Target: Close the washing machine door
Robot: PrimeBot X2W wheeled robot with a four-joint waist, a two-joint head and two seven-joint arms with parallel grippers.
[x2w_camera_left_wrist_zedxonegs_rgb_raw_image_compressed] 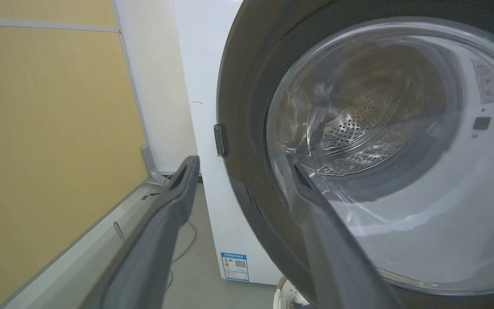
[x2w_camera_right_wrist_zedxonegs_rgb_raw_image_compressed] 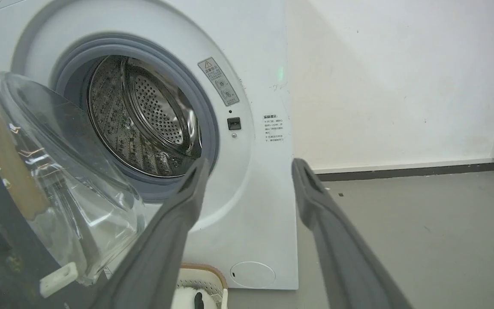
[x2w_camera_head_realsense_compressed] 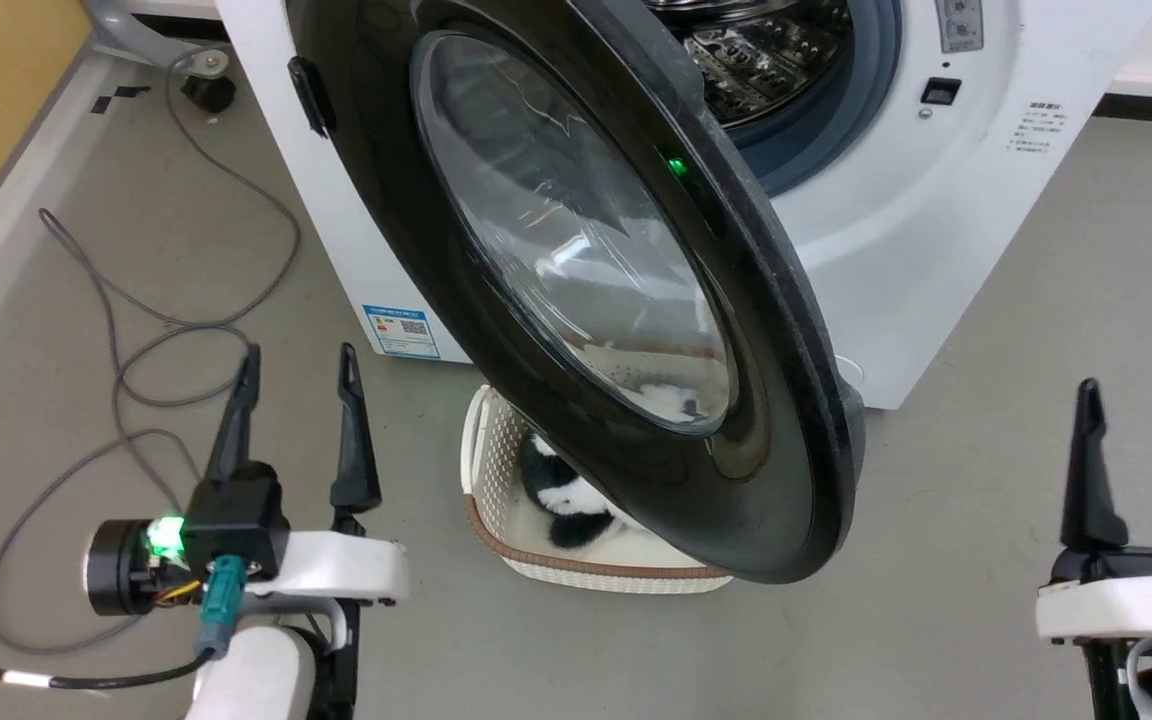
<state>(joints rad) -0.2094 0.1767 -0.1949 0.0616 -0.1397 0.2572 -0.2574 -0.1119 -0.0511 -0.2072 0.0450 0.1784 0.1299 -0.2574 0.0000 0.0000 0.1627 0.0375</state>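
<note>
The washing machine door [x2w_camera_head_realsense_compressed: 586,300] stands swung wide open from the white washer [x2w_camera_head_realsense_compressed: 946,230], hanging over a white basket [x2w_camera_head_realsense_compressed: 488,470] on the grey floor [x2w_camera_head_realsense_compressed: 1036,480]. A grey cable [x2w_camera_head_realsense_compressed: 115,345] loops across the floor near a yellow wall panel [x2w_camera_left_wrist_zedxonegs_rgb_raw_image_compressed: 49,128]. The left gripper [x2w_camera_head_realsense_compressed: 298,352] and right gripper [x2w_camera_head_realsense_compressed: 1133,390] sit low on either side of the door, jaws apart and empty.

Open door [x2w_camera_head_realsense_compressed: 776,450] overhangs the basket [x2w_camera_head_realsense_compressed: 576,572] at centre, cables [x2w_camera_head_realsense_compressed: 115,345] litter the left, and the right-hand floor [x2w_camera_head_realsense_compressed: 1036,330] stands unobstructed.
</note>
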